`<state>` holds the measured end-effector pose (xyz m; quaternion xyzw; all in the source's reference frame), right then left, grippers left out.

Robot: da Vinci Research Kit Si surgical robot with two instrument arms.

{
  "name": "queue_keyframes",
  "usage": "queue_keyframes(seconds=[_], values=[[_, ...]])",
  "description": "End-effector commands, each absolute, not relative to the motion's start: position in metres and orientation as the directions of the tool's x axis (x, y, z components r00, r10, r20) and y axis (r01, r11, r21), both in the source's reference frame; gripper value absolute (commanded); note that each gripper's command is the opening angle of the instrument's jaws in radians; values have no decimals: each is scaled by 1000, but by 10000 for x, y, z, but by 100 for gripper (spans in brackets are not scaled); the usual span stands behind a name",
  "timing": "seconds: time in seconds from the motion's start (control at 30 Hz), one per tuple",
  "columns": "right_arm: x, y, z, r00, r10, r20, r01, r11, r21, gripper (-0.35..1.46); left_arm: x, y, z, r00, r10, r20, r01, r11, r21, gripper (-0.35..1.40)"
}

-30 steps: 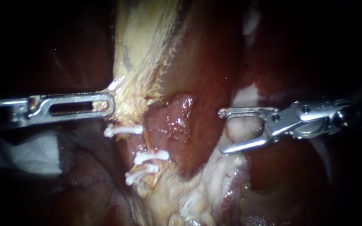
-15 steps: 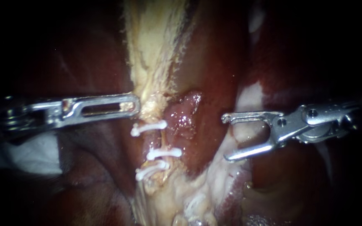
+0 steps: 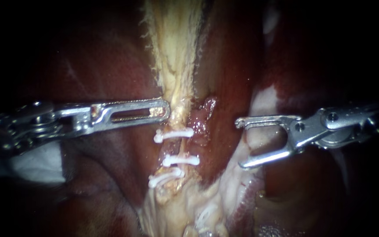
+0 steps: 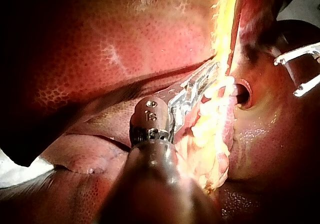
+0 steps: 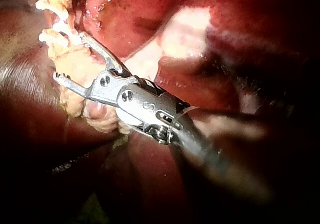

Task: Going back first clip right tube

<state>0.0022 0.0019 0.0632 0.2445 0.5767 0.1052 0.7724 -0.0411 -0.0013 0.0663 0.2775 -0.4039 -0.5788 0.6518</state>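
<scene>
My left instrument point(image 3: 156, 111) has slotted jaws shut on a pale yellow strip of tissue point(image 3: 174, 52), just above three white clips point(image 3: 175, 134) that cross a tube point(image 3: 176, 148). In the left wrist view the left instrument point(image 4: 205, 79) holds the same yellow strip point(image 4: 220, 29). My right instrument point(image 3: 241, 144) stands to the right of the clips, open, with nothing gripped and pale tissue behind its jaws. Its open jaws point(image 5: 70, 56) in the right wrist view lie over yellowish tissue, with the clips point(image 5: 50, 6) ahead of them.
Dark red liver point(image 3: 88, 66) surrounds the field, with a pale patch point(image 3: 264, 94) above the right instrument. White gauze point(image 3: 36, 162) lies under the left instrument's shaft. The right instrument's open jaws point(image 4: 297, 74) also show in the left wrist view.
My left instrument has moved right, drawing the yellow strip, the tube and the clips with it. The right instrument has backed slightly to the right, its jaws still open.
</scene>
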Motion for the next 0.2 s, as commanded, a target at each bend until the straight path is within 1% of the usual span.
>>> queue_keyframes(seconds=[0.03,0.2], values=[[22,19,632,313,445,-839,119,858,500,60,-410,-13,662,4,-979,205,531,176,829,-35],[21,20,631,313,446,-839,119,858,500,60,-408,-12,661,5,-979,204,529,176,830,-35]])
